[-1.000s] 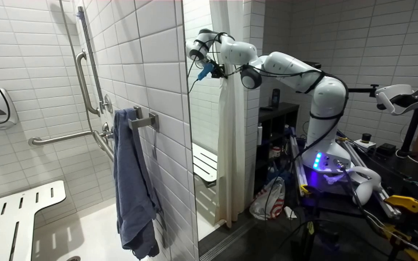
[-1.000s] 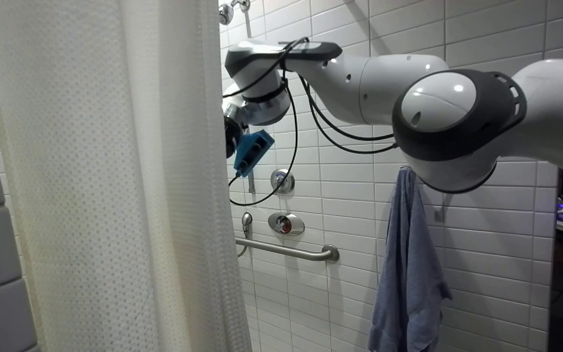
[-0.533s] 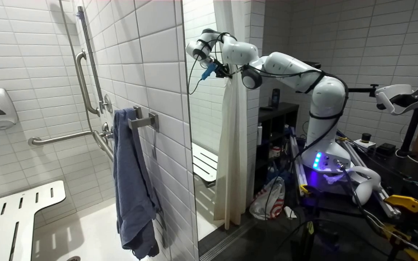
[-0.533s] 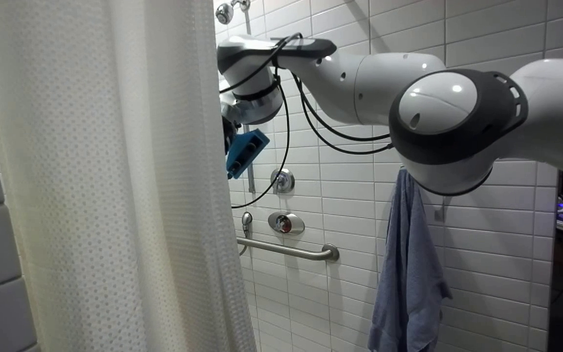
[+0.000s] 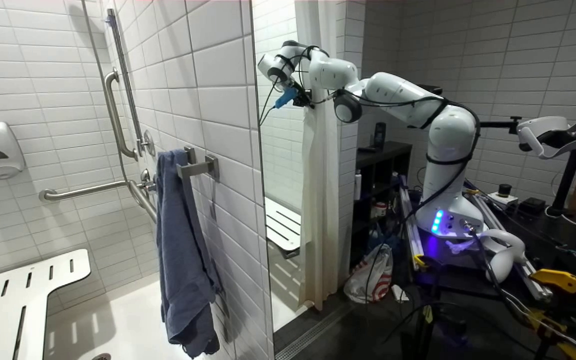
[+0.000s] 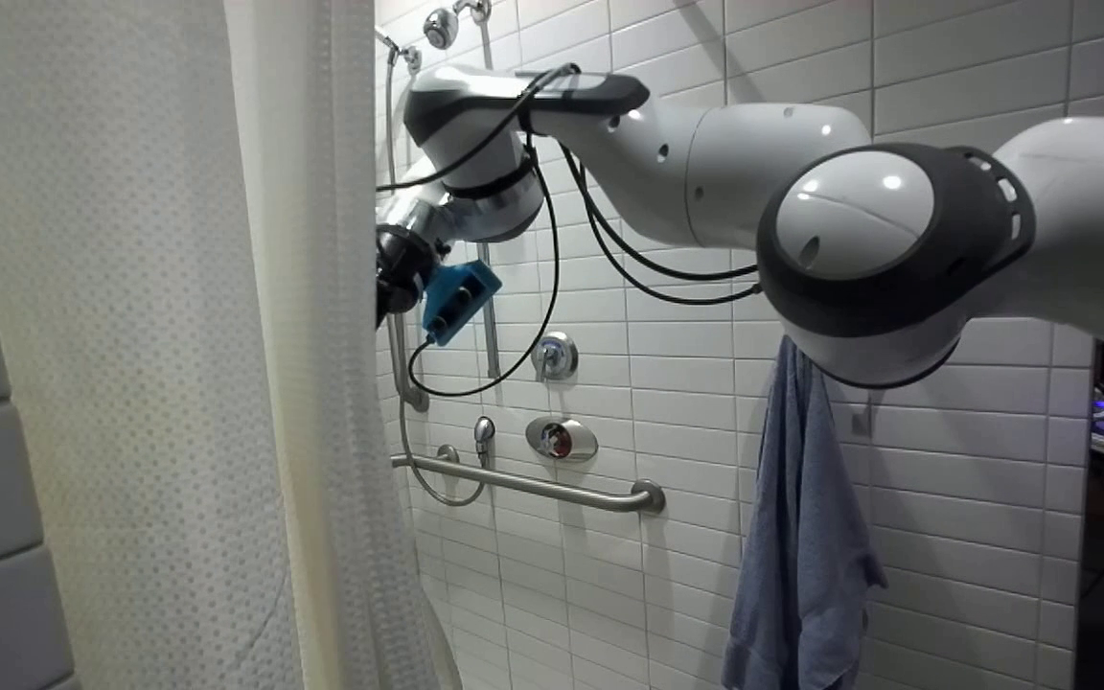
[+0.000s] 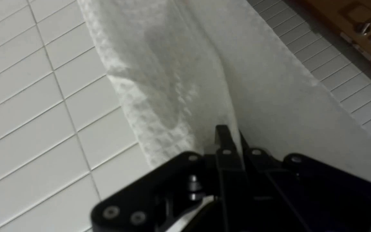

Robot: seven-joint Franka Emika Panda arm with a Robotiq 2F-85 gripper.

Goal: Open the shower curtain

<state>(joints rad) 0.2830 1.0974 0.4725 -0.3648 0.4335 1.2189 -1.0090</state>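
Note:
The shower curtain, a tall off-white sheet with vertical folds, hangs at the shower opening in both exterior views point(image 5: 320, 200) point(image 6: 149, 335). In the wrist view the curtain point(image 7: 279, 106) fills the middle and right. My gripper point(image 7: 233, 135) has its black fingers closed with a fold of the curtain pinched between them. In an exterior view the gripper point(image 5: 307, 100) is at the curtain's upper part, by its shower-side edge. In an exterior view the black gripper body point(image 6: 403, 268) shows beside the curtain's edge, and its fingers are hidden behind the sheet.
A blue-grey towel point(image 5: 183, 250) hangs from a wall bracket point(image 5: 200, 167) under the arm. The tiled partition wall point(image 5: 228, 125) stands beside the opening. A slatted bench point(image 5: 283, 225), a grab bar point(image 6: 552, 489), a dark shelf point(image 5: 383, 175) and a plastic bag point(image 5: 370, 275) are around.
In an exterior view the arm and the curtain's edge have moved left, uncovering more of the shower wall and bar. The curtain's lower edge has swung. The gripper stays closed on the fabric.

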